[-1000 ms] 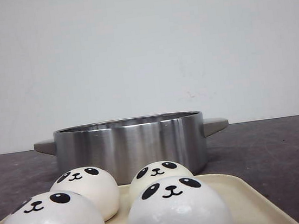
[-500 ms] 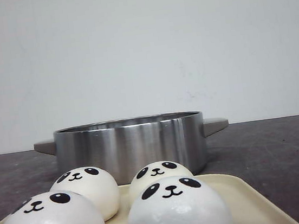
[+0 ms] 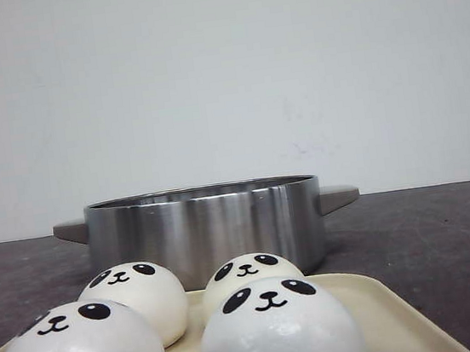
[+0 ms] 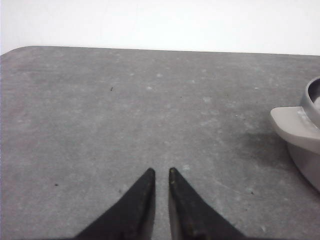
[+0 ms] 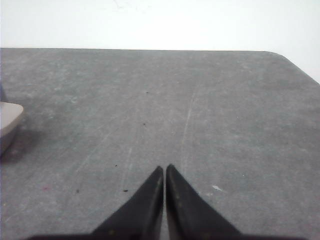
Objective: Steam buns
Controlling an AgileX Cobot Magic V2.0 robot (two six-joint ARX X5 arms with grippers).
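On the tray (image 3: 389,312) sit 4 buns (image 3: 275,326); left pincer (image 4: 161,172) nearly closed, right pincer (image 5: 164,169) closed, both empty.

This looks like a lab or test bench dressed up as a kitchen, not a lived-in home. A bare, dark grey speckled surface (image 3: 448,236) meets a plain white wall (image 3: 223,74) with no cupboards, tiles or appliances in view. The only kitchen goods are a brushed steel pot (image 3: 206,231), which stands beside the left pincer (image 4: 161,172) on its inner side, and a cream tray (image 3: 389,312) of panda-faced buns (image 3: 275,326) in front of the pot. The surface near the right pincer (image 5: 164,169) carries fine scratches and small specks.
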